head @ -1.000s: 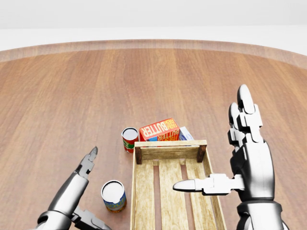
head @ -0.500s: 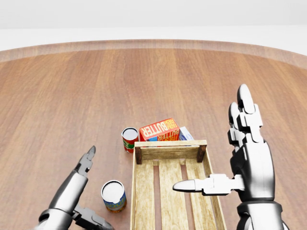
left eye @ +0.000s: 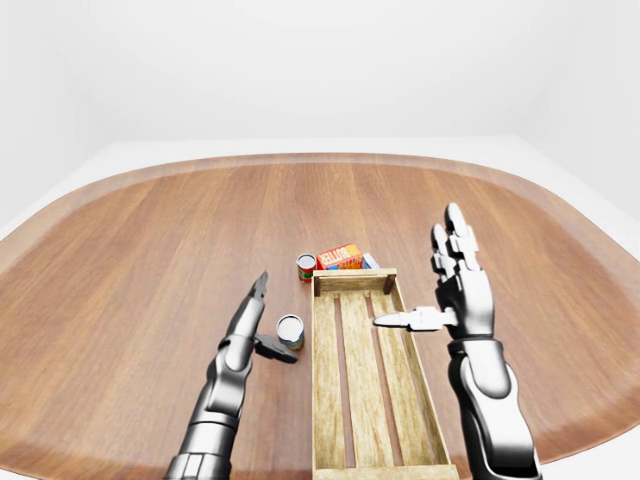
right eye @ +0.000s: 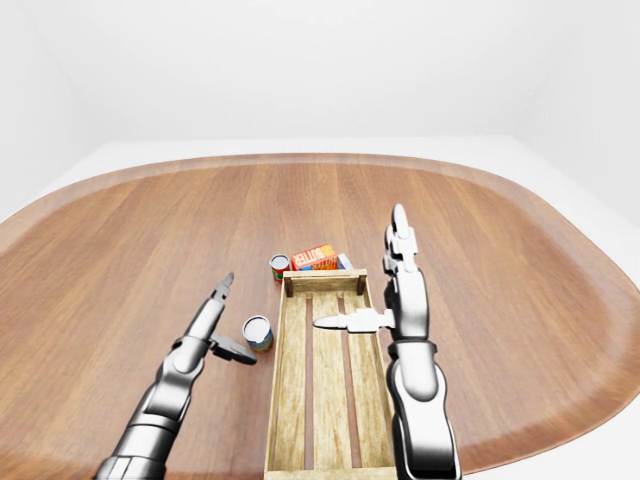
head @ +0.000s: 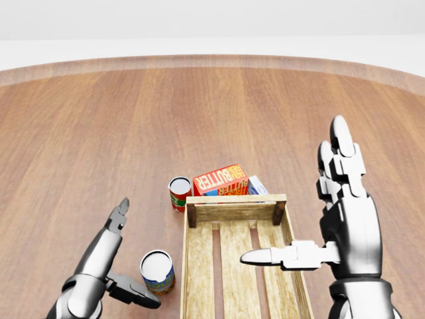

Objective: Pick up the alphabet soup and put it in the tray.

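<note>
Wooden slats frame the scene: a long tray (head: 198, 266) lies lengthwise on a round wooden table (head: 99, 133), its near end running off the bottom of the head view — and nothing rests inside it yet. Two cans stand upright just left of it. One, with a blue and green label (head: 158, 271), sits near the tray's left wall; the other, red-labelled (head: 179, 193), stands off the tray's far left corner, beside a butter box (head: 221, 179) lying against the far end wall, with a pale blue carton (head: 257, 185) half hidden behind it. Which can is the alphabet soup cannot be read at this size, though the left hand's approach suggests the nearer one.

That left hand (head: 113, 266) is spread wide, its long fingers (head: 119, 211) pointing up the picture and its thumb reaching toward the base of the nearer can — close, but whether it touches is unclear; nothing is gripped. The pose looks like a reach set to bracket the can from its left.

On the other side the right hand (head: 335, 226) is raised and held open, its fingers upright and its thumb stretched out over the tray's slats. It holds nothing, apparently parked clear of the can's likely path into the tray.
</note>
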You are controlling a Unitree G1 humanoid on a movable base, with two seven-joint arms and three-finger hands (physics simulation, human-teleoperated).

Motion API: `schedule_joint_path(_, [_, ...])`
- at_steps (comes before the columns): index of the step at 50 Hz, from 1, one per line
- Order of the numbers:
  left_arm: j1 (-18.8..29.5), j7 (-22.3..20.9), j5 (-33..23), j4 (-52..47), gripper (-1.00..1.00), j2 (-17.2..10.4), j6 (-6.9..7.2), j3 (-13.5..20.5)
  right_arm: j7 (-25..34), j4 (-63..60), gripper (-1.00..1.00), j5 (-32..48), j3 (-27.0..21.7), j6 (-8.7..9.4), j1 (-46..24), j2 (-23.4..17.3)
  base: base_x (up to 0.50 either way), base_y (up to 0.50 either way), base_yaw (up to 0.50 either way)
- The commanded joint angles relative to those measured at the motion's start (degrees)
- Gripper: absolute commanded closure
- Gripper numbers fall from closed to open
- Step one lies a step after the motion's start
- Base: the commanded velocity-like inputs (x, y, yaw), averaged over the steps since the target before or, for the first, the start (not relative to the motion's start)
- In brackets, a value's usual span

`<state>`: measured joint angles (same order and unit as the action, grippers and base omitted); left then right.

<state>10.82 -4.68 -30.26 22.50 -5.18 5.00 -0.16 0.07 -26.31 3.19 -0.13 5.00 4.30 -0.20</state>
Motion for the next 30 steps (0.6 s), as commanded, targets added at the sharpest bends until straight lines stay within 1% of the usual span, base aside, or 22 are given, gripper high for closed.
schedule_joint_path(1, [3.19, 2.36, 0.97, 8.92, -1.0, -0.75, 0.0, -0.01, -0.04, 0.14, -1.0, -0.13, -0.13, 0.0, -0.05, -0.01, 0.0, 0.0, 0.0])
schedule_joint_path(8, [3.2, 1.98, 0.72, 8.01, -1.0, -0.92, 0.0, 0.11, -0.08, 0.19, -1.0, -0.12, -0.14, 0.0, 0.0, -0.01, 0.0, 0.0, 0.0])
schedule_joint_path(21, [4.64, 2.92, -0.38, 11.23, -1.0, -1.22, 0.0, -0.02, -0.04, 0.1, -1.0, -0.02, -0.14, 0.0, 0.08, -0.02, 0.0, 0.0, 0.0])
schedule_joint_path(30, [6.95, 4.53, -0.45, 16.38, -1.0, -1.42, -0.09, -0.08, 0.04, -0.74, -1.0, -0.16, -0.47, 0.0, 0.06, -0.08, 0.0, 0.0, 0.0])
